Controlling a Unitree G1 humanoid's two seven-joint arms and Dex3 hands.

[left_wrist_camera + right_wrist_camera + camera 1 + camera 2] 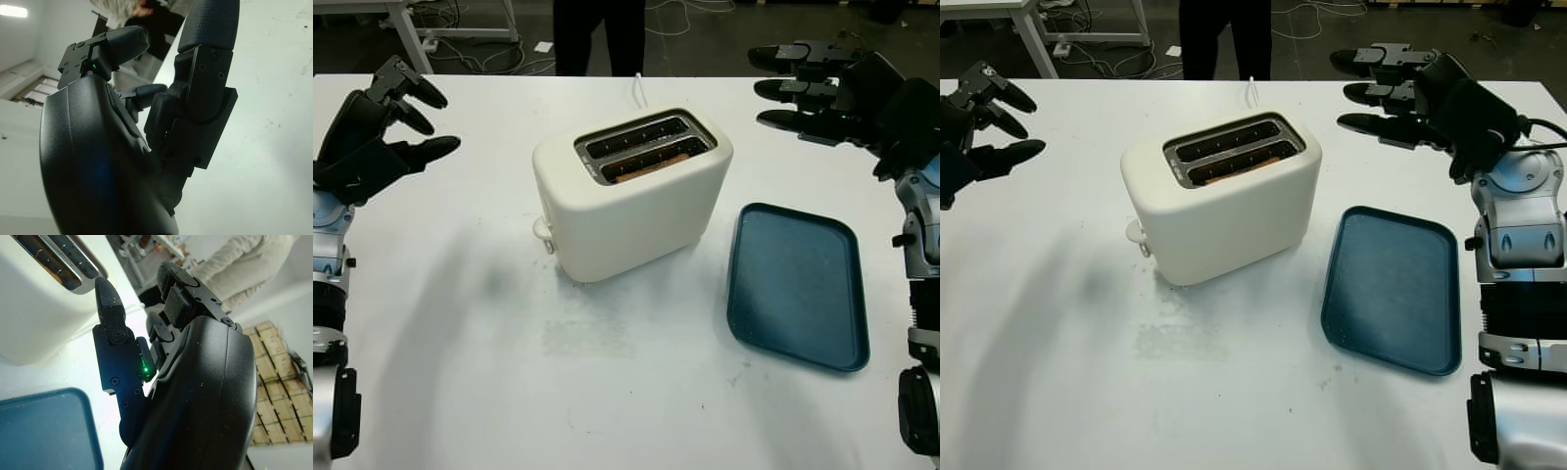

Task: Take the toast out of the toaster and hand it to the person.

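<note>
A cream toaster (631, 196) stands in the middle of the white table (460, 343). In its near slot sits a slice of toast (649, 166), only the brown top edge showing; the far slot looks dark. My right hand (793, 90) hangs open above the table to the right of the toaster, its fingers pointing toward it, holding nothing. Far to the left of the toaster my left hand (406, 113) is raised and mostly closed, also holding nothing. A person (598, 34) in dark trousers stands at the table's far edge, behind the toaster.
A dark teal tray (797, 284) lies on the table right of the toaster, left of my right forearm. A white cable (639, 90) runs from behind the toaster to the far edge. Table legs and cables show on the floor beyond.
</note>
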